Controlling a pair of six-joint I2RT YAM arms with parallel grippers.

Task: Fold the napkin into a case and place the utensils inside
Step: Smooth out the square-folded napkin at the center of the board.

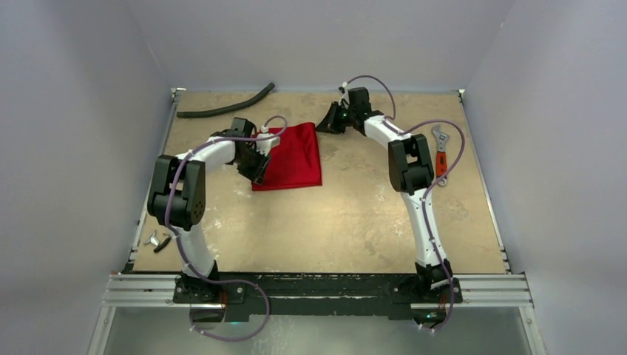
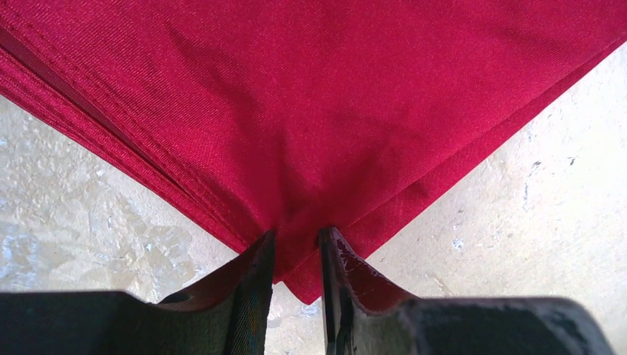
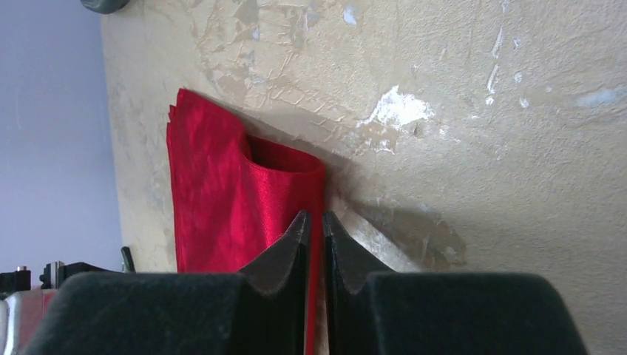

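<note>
Napkin (image 1: 292, 155) lies flat on the bench (image 1: 355, 222), far side, left of centre. It's folded in several layers and near-square, so no clear long axis; its sides run roughly with the bench edges. Your left claw (image 2: 296, 238) is clamped on a corner at its left side, corner pointing into the claw. Your right claw (image 3: 314, 220) is at the far-right corner, tips almost together with red cloth in the slit, pinching the folded edge. Wrench (image 1: 441, 151) and hose (image 1: 225, 109) lie apart from the napkin.
</note>
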